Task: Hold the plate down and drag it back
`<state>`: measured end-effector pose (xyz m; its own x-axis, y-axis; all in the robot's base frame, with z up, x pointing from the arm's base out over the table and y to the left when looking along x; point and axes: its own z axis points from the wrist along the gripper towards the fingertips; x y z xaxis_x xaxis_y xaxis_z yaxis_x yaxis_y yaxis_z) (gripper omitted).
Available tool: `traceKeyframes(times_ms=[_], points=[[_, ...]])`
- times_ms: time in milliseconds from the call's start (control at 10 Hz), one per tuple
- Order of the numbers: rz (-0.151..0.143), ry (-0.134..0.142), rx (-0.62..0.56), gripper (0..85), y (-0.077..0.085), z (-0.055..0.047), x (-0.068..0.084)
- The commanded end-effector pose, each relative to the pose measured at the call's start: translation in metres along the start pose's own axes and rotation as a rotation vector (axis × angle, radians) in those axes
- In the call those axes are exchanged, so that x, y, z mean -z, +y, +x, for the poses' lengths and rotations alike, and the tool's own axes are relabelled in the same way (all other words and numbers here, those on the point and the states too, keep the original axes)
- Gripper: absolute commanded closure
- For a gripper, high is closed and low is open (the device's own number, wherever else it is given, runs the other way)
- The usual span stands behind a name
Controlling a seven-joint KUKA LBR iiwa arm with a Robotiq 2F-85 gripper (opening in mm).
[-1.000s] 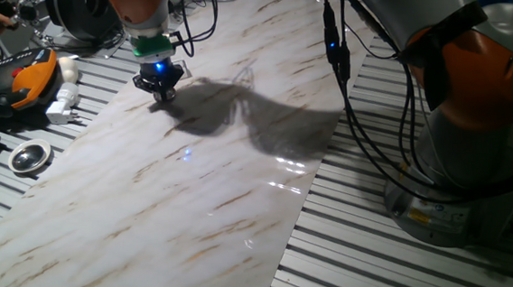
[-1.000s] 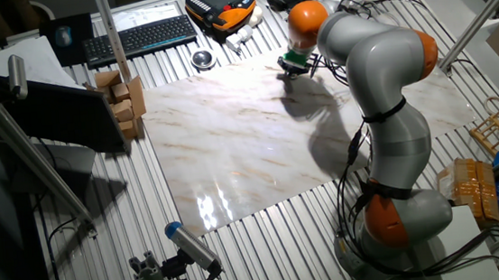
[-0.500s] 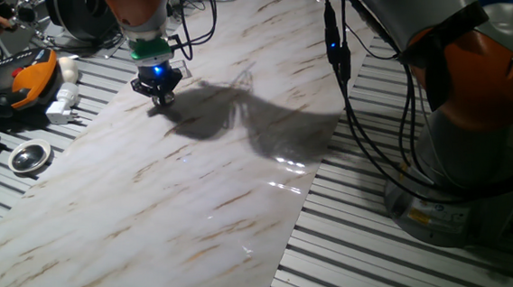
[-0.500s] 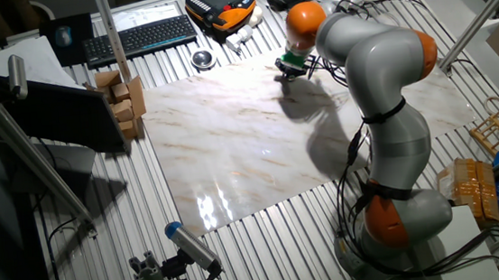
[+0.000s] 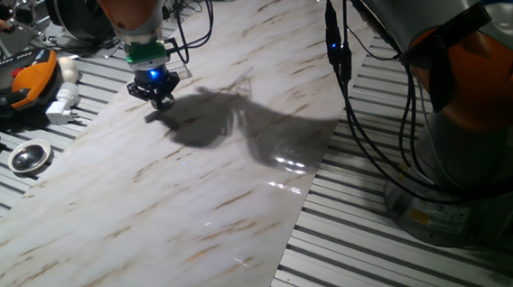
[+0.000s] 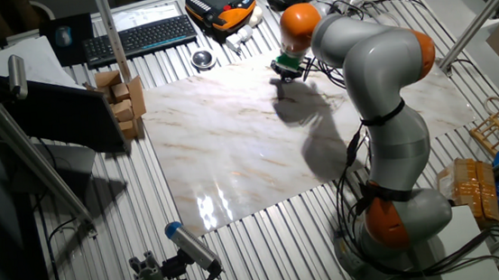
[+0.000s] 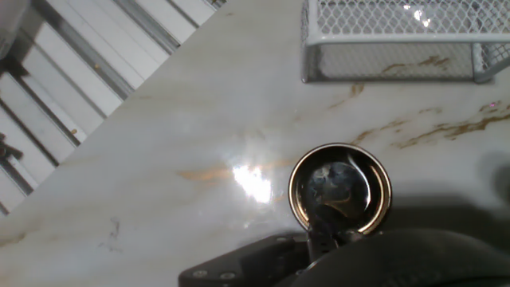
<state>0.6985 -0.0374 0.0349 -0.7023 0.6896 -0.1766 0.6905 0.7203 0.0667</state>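
In the hand view the plate [image 7: 355, 179], a small shiny silver disc with a raised rim and darker centre, lies on the marble board. The tip of my gripper [image 7: 323, 236] presses down on its near edge, the fingers together. In the fixed views my gripper [image 5: 154, 95] [image 6: 281, 70] points straight down near the board's far edge, and the plate is partly hidden beneath it.
A white wire mesh basket [image 7: 398, 36] stands just beyond the plate. A larger round metal dish [image 5: 29, 157] [image 6: 204, 60] lies off the board on the slatted table. An orange pendant [image 5: 18, 80], a white plug [image 5: 62, 107], a keyboard [image 6: 143, 36] and cardboard boxes [image 6: 125, 100] sit around the board [image 5: 206, 192].
My gripper has slid a little along the board in both fixed views, staying low on the surface. Its shadow moved with it.
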Motion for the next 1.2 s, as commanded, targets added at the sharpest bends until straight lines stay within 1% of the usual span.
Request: traceKeyframes(times_ms=[0,200,300,600,700,800,1100], points=[[0.004,-0.004,0.001,85.0,0.0,-0.001,0.001],[0.008,-0.009,0.012,85.0,-0.003,-0.008,0.0],[0.003,-0.012,0.021,85.0,-0.006,-0.01,-0.003],[0.015,-0.023,0.029,85.0,-0.006,-0.013,-0.003],[0.027,-0.039,0.034,85.0,-0.006,-0.015,-0.002],[0.034,-0.047,0.038,85.0,-0.006,-0.017,-0.002],[0.023,-0.039,0.04,85.0,-0.007,-0.018,-0.007]])
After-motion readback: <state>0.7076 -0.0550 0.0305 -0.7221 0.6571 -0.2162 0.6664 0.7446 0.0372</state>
